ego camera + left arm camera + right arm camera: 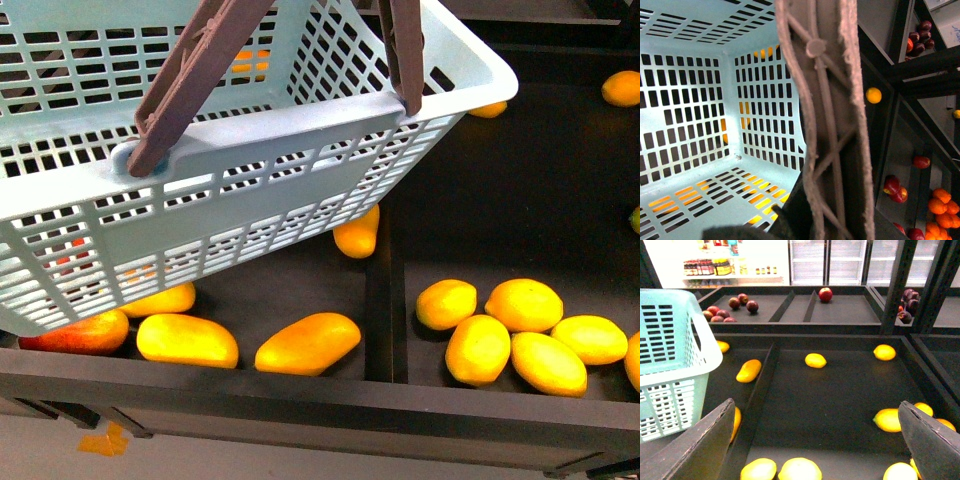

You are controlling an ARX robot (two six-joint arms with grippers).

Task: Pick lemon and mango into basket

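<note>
The pale turquoise basket (250, 160) hangs tilted over the left bin, its brown handles (190, 75) pulled up. In the left wrist view my left gripper (805, 225) is shut on the handle (830, 125), and the basket floor (685, 200) holds nothing. Under the basket lie mangoes (307, 343) (186, 340). Lemons (477, 349) cluster in the right bin. My right gripper (815, 450) hovers open over that bin, with lemons (800, 470) (888, 420) below and between its fingers (932, 440). It touches none of them and is out of the front view.
A black divider (385, 290) separates the two bins, and a dark rail (300, 400) runs along the front. A dark red mango (80, 335) lies at the far left. Oranges (620, 88) sit at the back right. A few dark red fruits (730, 307) sit on the rear shelf.
</note>
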